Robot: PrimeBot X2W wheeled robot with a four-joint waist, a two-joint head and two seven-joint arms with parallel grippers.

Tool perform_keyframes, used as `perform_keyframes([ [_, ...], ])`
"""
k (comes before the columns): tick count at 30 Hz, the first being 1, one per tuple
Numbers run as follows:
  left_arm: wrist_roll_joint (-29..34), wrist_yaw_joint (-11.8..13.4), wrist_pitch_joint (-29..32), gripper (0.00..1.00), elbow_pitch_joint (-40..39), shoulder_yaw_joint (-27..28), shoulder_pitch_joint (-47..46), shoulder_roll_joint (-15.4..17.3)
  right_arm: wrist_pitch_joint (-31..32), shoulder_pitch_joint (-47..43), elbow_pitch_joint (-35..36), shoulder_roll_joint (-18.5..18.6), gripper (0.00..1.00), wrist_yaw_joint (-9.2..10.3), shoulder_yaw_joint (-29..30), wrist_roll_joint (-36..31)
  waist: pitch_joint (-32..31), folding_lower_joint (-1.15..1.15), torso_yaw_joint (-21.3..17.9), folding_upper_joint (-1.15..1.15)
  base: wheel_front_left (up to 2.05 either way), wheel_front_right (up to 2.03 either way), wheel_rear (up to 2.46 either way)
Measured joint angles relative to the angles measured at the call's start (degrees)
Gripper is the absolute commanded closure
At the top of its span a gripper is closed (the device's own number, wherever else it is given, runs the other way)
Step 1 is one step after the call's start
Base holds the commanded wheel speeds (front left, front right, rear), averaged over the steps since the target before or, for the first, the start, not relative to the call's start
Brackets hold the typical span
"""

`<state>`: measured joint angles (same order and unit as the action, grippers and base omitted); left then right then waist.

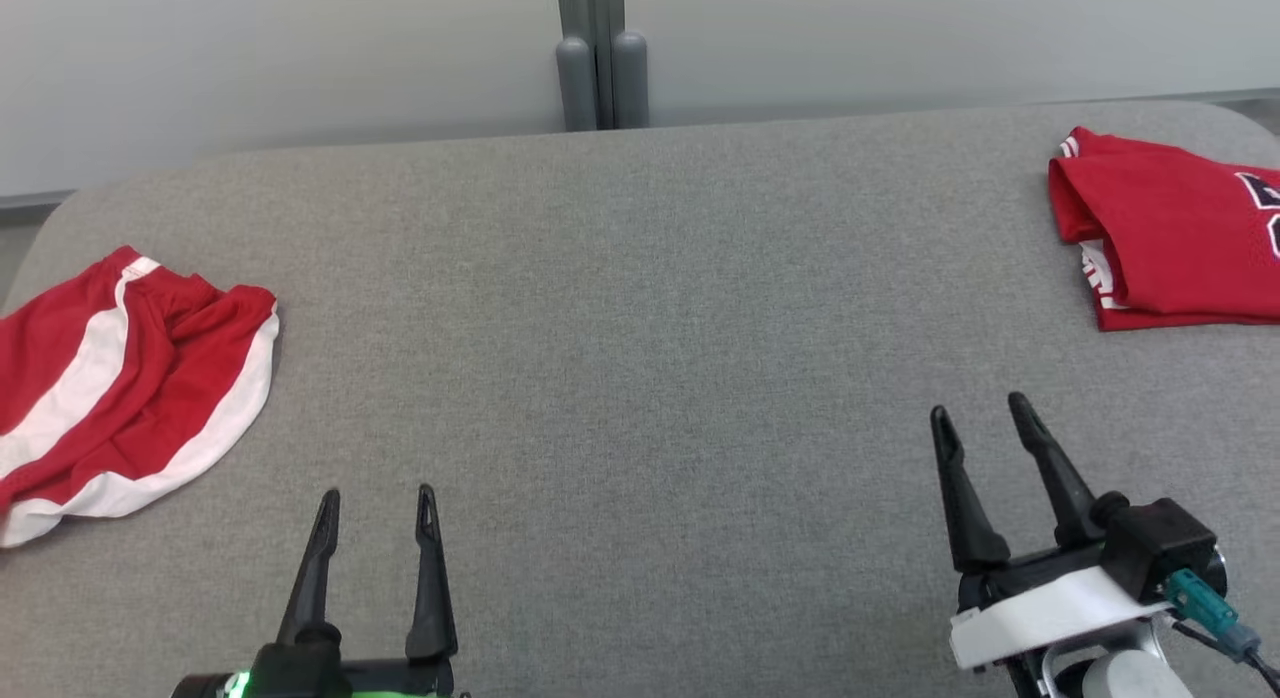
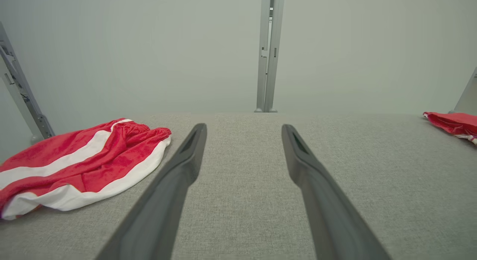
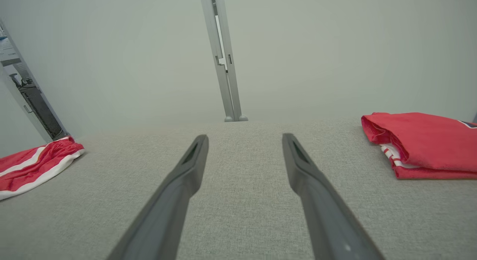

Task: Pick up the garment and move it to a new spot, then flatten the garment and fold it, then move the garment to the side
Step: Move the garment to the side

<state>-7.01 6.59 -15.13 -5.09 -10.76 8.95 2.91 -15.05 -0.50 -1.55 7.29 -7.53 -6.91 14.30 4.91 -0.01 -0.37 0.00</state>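
Observation:
A crumpled garment, red shorts with white stripes, lies at the left edge of the grey padded table. It also appears in the left wrist view as the shorts and in the right wrist view as the shorts. A folded red jersey rests at the far right, seen too as the jersey and the jersey. My left gripper is open over bare table, right of the shorts. My right gripper is open with nothing between its fingers, below and left of the jersey.
A grey post stands behind the table's far edge against a pale wall. The table's rounded corners lie at the far left and far right. A metal frame stands beyond the left side.

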Motion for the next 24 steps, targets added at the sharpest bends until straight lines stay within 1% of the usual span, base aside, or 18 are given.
perform_keyframes([
  [4,0.0,-0.6,0.0,0.0,1.9,0.4,1.9,0.0,0.0,-2.3,0.4,-0.3,0.0,0.0,-1.0,-0.9,-2.6,0.0,-0.5,0.0,0.0,0.0,0.0],
  [13,-0.2,-2.3,0.0,0.0,4.2,2.0,4.5,0.0,0.0,-5.4,-0.3,-1.7,0.0,0.0,-0.7,-1.5,-7.5,0.0,-1.3,0.0,0.0,0.0,0.0],
  [17,-0.7,-2.9,0.0,0.0,5.1,2.6,4.9,0.0,0.0,-6.0,-0.7,-2.0,0.0,0.0,-0.9,-1.7,-8.5,0.0,-1.6,0.0,0.0,0.0,0.0],
  [24,-0.8,-3.1,0.0,0.0,5.2,2.6,5.2,0.0,0.0,-6.2,-1.3,-2.2,0.0,0.0,-1.1,-1.7,-8.9,0.0,-1.7,0.0,0.0,0.0,0.0],
])
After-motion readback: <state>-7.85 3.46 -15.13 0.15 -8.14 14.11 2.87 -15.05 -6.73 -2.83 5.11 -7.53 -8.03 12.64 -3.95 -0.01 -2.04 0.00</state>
